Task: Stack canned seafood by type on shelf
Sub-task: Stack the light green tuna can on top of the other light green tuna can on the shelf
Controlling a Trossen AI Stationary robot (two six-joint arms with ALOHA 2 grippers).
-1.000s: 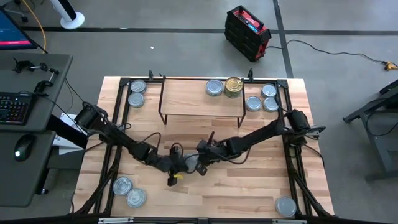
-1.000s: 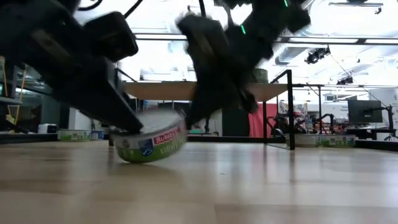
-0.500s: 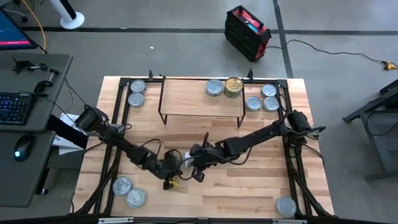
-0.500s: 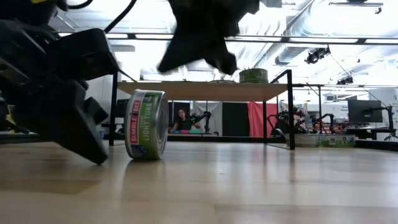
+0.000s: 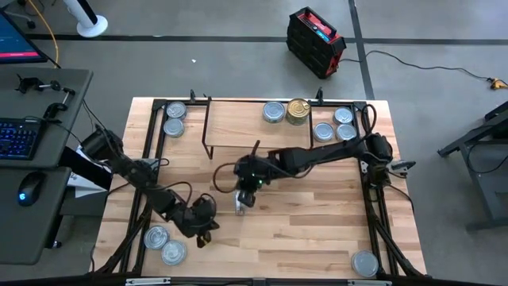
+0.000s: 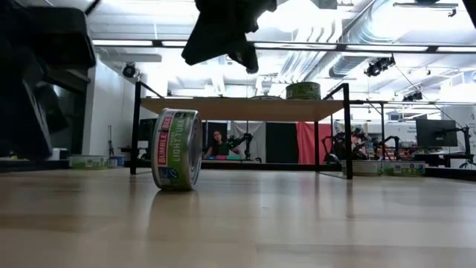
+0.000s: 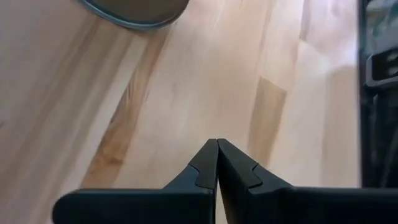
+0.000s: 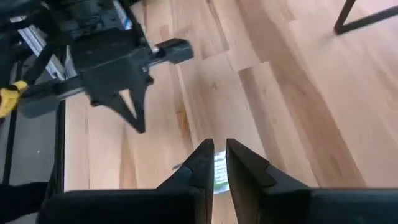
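Near the middle of the table (image 5: pixel 317 230), in front of the shelf (image 5: pixel 238 123), one tin (image 6: pixel 177 150) stands on its edge, free of both arms; its side wrap is green and white with a red patch (the lettering reads "LIGHT TUNA"), and its rims are silver. From above it shows as a thin pale sliver (image 5: pixel 240 201). Just above it hangs the right gripper (image 5: pixel 243 193), fingers (image 8: pixel 202 163) a narrow crack apart and holding nothing. The left gripper (image 5: pixel 200 236) sits lower toward the table's left front, fingers (image 7: pixel 202 167) pressed together, empty, with two flat tins (image 5: pixel 165 245) close by. On the shelf lie a silver-lidded tin (image 5: pixel 274 112) and a gold one (image 5: pixel 298 110) side by side, touching. More tins lie flat at the back left (image 5: pixel 173 119), back right (image 5: pixel 334 125) and front right (image 5: pixel 364 263).
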